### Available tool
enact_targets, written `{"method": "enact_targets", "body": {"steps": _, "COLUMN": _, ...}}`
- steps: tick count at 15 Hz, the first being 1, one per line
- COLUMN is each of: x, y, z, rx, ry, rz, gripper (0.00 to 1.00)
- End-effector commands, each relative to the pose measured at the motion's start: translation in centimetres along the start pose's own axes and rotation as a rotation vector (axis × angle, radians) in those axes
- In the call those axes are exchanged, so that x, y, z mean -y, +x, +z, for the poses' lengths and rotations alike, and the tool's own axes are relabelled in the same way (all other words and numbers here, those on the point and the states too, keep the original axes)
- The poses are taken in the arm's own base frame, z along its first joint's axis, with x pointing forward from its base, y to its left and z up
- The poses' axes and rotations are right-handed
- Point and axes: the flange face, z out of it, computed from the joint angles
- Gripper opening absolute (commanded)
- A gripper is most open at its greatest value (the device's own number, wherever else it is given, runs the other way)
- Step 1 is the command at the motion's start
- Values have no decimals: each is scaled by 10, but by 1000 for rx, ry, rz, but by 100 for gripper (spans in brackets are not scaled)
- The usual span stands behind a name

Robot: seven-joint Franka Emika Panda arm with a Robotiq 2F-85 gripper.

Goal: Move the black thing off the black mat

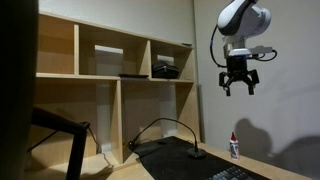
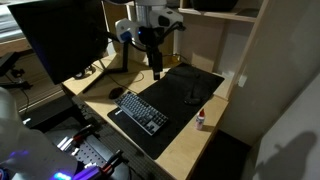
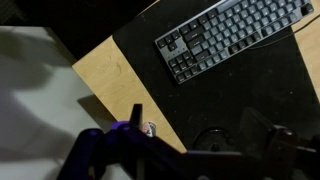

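Robot gripper [image 1: 239, 88] hangs high above a wooden desk [image 2: 186, 150], fingers spread wide w/ nothing between them. The black thing [image 1: 197, 154] stands on the black mat [image 1: 172, 162], its stubby base near the mat's far edge and its thin neck arching up and away toward the shelves [image 1: 110, 60]. In an exterior view the black thing [image 2: 192, 97] sits beyond a keyboard [image 2: 140, 110], well apart from it, near a small bottle [image 2: 201, 119] on bare wood just off the black mat [image 2: 180, 128]. Task appears at the approach stage: no contact yet. Next move likely calls for a long descent, jaws lined up over the base rather than the bendy neck, then a firm close, lift and carry to bare wood.
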Motion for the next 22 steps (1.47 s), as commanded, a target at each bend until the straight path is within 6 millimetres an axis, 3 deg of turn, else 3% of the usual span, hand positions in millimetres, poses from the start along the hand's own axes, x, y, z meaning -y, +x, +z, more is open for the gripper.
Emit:
{"method": "enact_targets", "body": {"steps": 1, "x": 1, "y": 7, "z": 0, "rx": 4, "ry": -2, "rz": 8, "gripper": 100}}
{"method": "enact_targets", "body": {"steps": 2, "x": 2, "y": 11, "z": 0, "rx": 4, "ry": -3, "rz": 11, "gripper": 100}}
{"method": "enact_targets", "body": {"steps": 6, "x": 24, "y": 65, "z": 45, "rx": 76, "ry": 42, "rz": 277, "gripper": 100}}
{"method": "enact_targets", "body": {"steps": 11, "x": 28, "y": 143, "z": 56, "rx": 148, "ry": 153, "rz": 527, "gripper": 100}}
{"method": "enact_targets", "body": {"steps": 12, "x": 28, "y": 113, "z": 58, "rx": 112, "ry": 130, "rz": 453, "gripper": 100}}
{"method": "enact_targets", "body": {"steps": 14, "x": 28, "y": 136, "z": 61, "rx": 124, "ry": 141, "rz": 501, "gripper": 100}}
{"method": "enact_targets", "body": {"steps": 16, "x": 29, "y": 142, "z": 61, "rx": 124, "ry": 141, "rz": 513, "gripper": 100}}
{"method": "enact_targets", "body": {"steps": 18, "x": 43, "y": 154, "z": 89, "rx": 117, "ry": 95, "rz": 591, "gripper": 100}}
{"method": "enact_targets", "body": {"steps": 22, "x": 58, "y": 192, "z": 136, "rx": 175, "ry": 198, "rz": 841, "gripper": 100}}
